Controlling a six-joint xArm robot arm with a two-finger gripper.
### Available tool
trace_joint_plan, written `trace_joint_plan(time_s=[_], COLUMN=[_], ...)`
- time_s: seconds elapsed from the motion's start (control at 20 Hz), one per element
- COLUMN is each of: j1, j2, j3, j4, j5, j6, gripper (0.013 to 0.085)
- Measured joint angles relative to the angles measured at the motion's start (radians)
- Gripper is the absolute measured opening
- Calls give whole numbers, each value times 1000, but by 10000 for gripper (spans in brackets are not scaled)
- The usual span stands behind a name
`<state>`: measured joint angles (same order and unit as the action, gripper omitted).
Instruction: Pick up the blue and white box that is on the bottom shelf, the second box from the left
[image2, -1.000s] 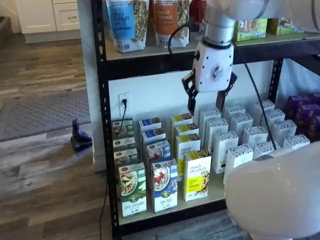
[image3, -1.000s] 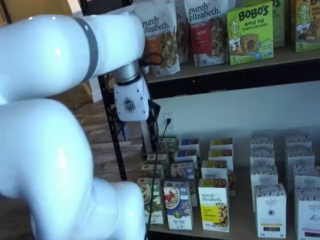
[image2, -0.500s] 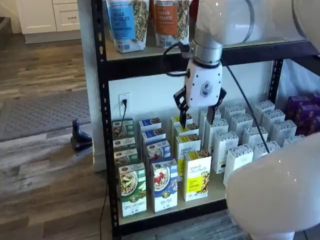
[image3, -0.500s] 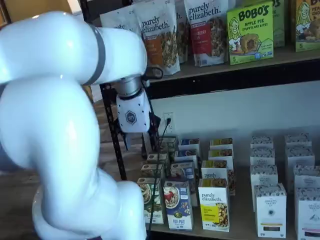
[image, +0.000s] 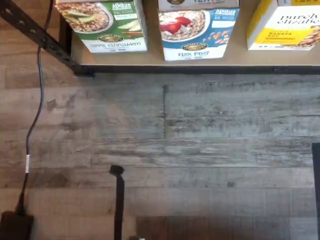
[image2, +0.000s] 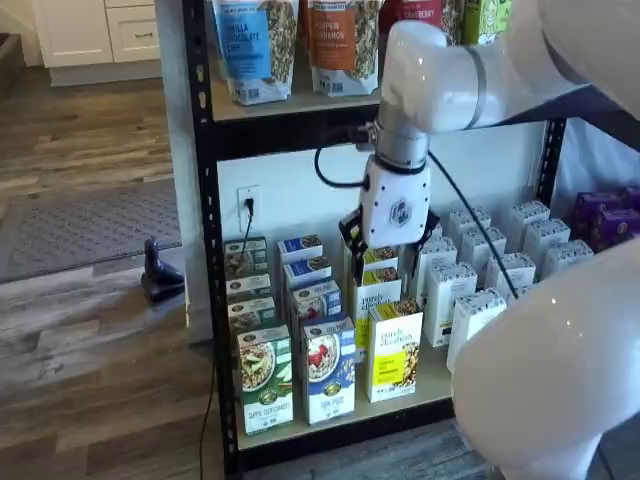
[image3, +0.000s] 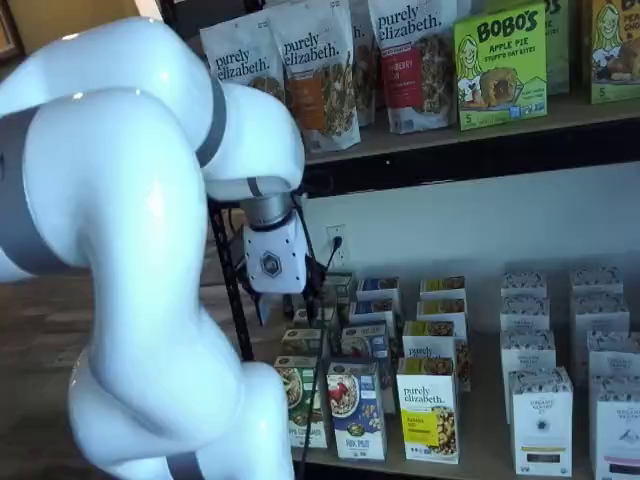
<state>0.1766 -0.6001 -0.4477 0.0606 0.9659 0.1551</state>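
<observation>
The blue and white box (image2: 329, 372) is found at the front of the bottom shelf (image2: 430, 378), standing upright in the nearest row. It is flanked by a green-and-white box (image2: 265, 380) on its left and a yellow-and-white box (image2: 394, 350) on its right, each just beside it. More boxes of the same three kinds are lined up behind them toward the far wall. In the wrist view the lower part of the blue and white box (image: 197, 29) is seen from above, with a bowl of red berries printed on it, and its base is set close to the black front rail of the shelf (image: 200, 69). Grey wooden floor (image: 200, 140) is seen in front of the rack.

The gripper (image2: 386, 262) is held above the floor in front of the shelf's rows of boxes, a little to the right of the target box. Its white body is pointed downward, and its black fingers are spread apart with a gap between them; nothing is held. In a shelf view the gripper (image3: 279, 303) is in plain sight below the large white arm (image3: 130, 200). A black cable (image2: 470, 240) is run from the wrist down to the right. On the shelf above, granola bags (image2: 245, 45) are stood upright.
</observation>
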Motion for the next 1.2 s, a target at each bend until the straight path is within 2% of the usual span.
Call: trace_joint_plan(time_s=[0.65,1.2], j1=[-37,-63], j2=[153,283], j3=[41,28], j4=[-1,-17], j5=[-193,-291], j6=[-46,-64], gripper=[850,850])
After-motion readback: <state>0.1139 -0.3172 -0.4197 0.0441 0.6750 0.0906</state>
